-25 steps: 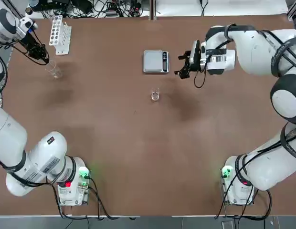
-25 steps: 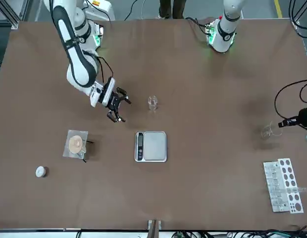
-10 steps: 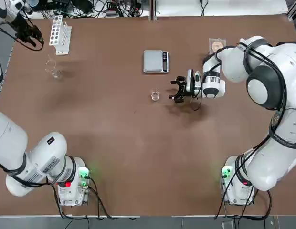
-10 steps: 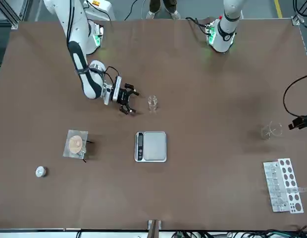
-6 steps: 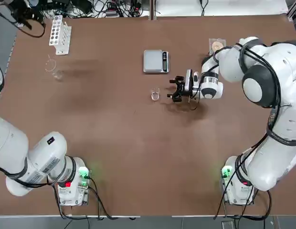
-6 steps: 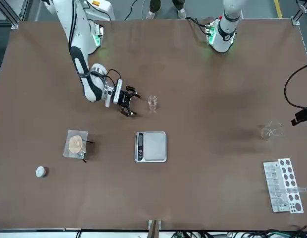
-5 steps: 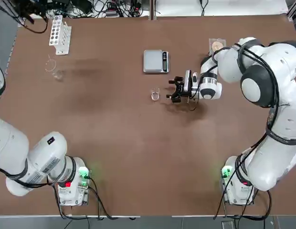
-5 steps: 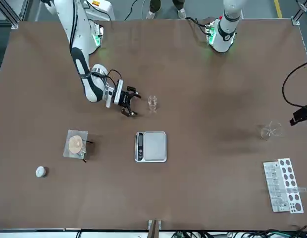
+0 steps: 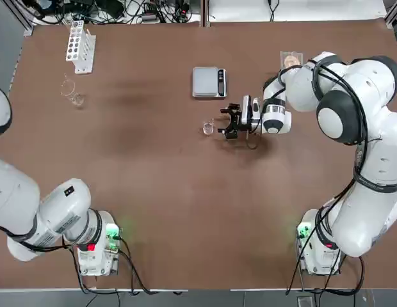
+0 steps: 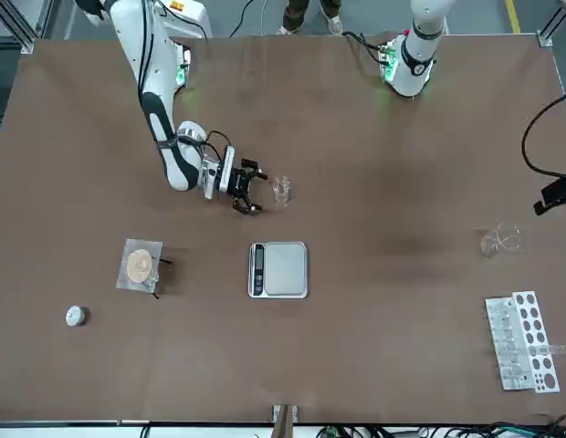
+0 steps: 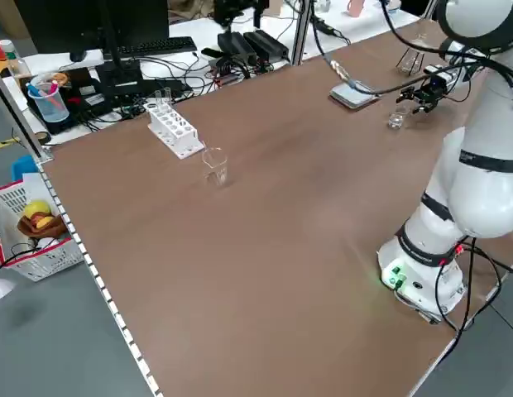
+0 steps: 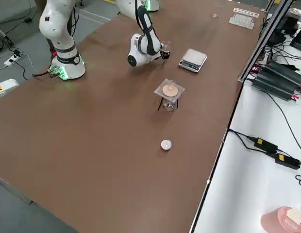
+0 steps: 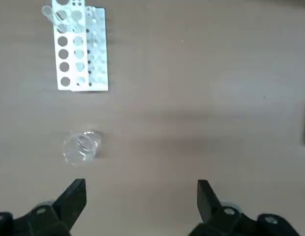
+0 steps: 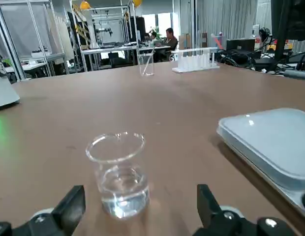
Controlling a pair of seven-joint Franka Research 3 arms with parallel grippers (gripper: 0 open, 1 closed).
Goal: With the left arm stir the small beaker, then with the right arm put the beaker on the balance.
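your right end effector (image 14: 141,211), jaws wide and empty, has advanced to just beside the small beaker (image 14: 124,184), which stands on the surface (image 9: 166,192) near the balance (image 9: 205,82). your left, also wide, has withdrawn. finding: grasp likely next.

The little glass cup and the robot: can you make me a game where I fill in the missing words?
The little glass cup has some clear ____ in it.
The cup stands between the open fingers of the robot's ____ gripper and the rack's side of the table.
The flat scale has ____ standing on its plate.
The rack is full of round ____.

Missing words: liquid; right; nothing; holes
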